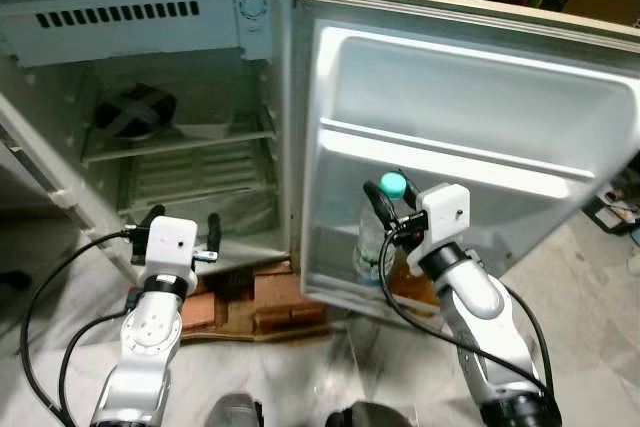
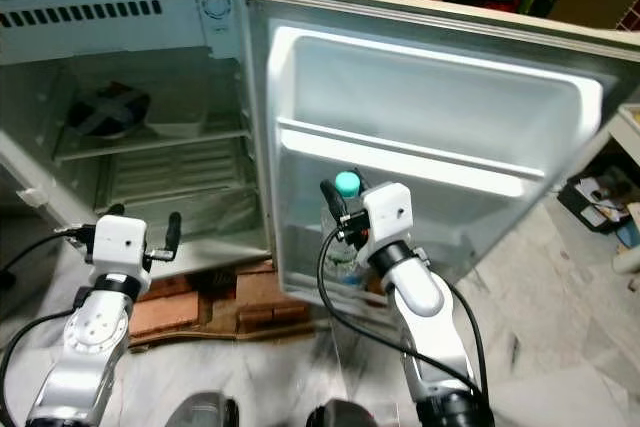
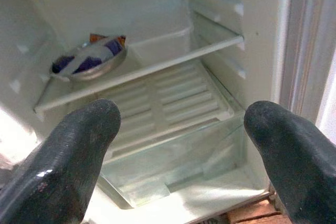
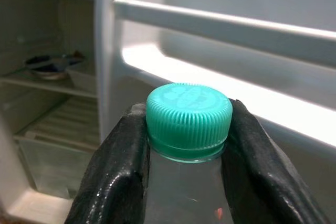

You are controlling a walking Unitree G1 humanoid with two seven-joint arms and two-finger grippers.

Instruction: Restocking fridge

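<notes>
Clear plastic bottle with ribbed teal screw cap (image 4: 188, 119), being pinched just under the cap between the closed black fingers (image 4: 113, 171) of the right gripper (image 1: 392, 209) above the white fridge door's lower shelf (image 1: 340, 292); left gripper (image 1: 180, 232) being held open and empty; slipping or swinging against the shelf rail is being risked by so high a hold.

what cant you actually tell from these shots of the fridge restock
- Bottle base: hidden in the head views by the right gripper and arm, so whether it rests on the door shelf is unclear.
- Bottle label: cut off by the right wrist view's bottom edge.
- Bowl contents: too small and blurred in the left wrist view.
</notes>
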